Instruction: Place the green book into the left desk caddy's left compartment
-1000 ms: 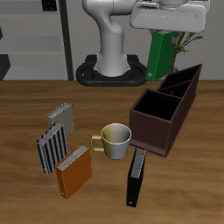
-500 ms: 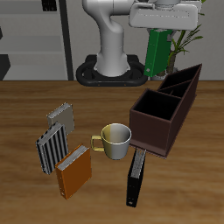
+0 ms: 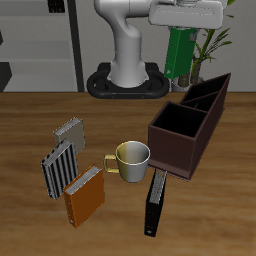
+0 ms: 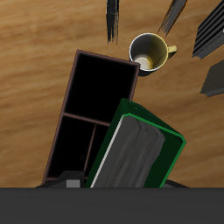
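The green book (image 3: 180, 58) hangs upright well above the table, behind the left desk caddy (image 3: 176, 147), with my gripper (image 3: 181, 32) shut on its upper end. The caddy is a dark maroon box; its big square section (image 3: 179, 124) is nearest the table's front, and its narrow divided sections (image 3: 207, 95) lie farther back. In the wrist view the green book (image 4: 138, 150) fills the foreground and covers part of the caddy's (image 4: 73, 85) narrow sections (image 4: 74, 144). I cannot tell which narrow section is the left compartment. My fingertips are hidden by the book.
A cream mug (image 3: 131, 159) stands beside the caddy's front end. A black book (image 3: 156, 201) lies nearer the front edge, with an orange-brown book (image 3: 84, 194), a black-and-white striped book and a plain grey book beyond the mug. The robot base (image 3: 130, 70) and a plant (image 3: 212, 45) stand behind.
My gripper has risen with the green book and shifted slightly sideways, toward the robot base. Nothing on the table has moved.
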### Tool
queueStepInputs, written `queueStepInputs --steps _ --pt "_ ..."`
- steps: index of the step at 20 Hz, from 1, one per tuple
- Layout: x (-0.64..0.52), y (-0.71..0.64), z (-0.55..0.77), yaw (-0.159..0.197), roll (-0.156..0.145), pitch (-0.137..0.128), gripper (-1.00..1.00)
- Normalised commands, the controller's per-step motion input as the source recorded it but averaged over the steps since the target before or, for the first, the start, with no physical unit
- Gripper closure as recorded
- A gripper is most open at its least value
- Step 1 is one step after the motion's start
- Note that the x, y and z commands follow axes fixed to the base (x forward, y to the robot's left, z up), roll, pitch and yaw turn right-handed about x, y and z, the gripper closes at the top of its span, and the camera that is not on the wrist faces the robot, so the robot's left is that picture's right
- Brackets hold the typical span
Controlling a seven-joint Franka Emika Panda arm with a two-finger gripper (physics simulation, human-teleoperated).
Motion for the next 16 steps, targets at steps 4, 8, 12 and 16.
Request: queueStepInputs --steps 4,8,12,16 --pt "-0.44 0.21 0.0 0.015 0.048 -0.019 1.0" --pt "-0.38 0.26 -0.1 -0.015 0.069 0.037 1.0" --pt "-0.43 0.32 -0.2 0.032 0.07 0.009 1.0" --pt "-0.41 0.27 -0.16 -0.003 0.055 0.003 1.0"
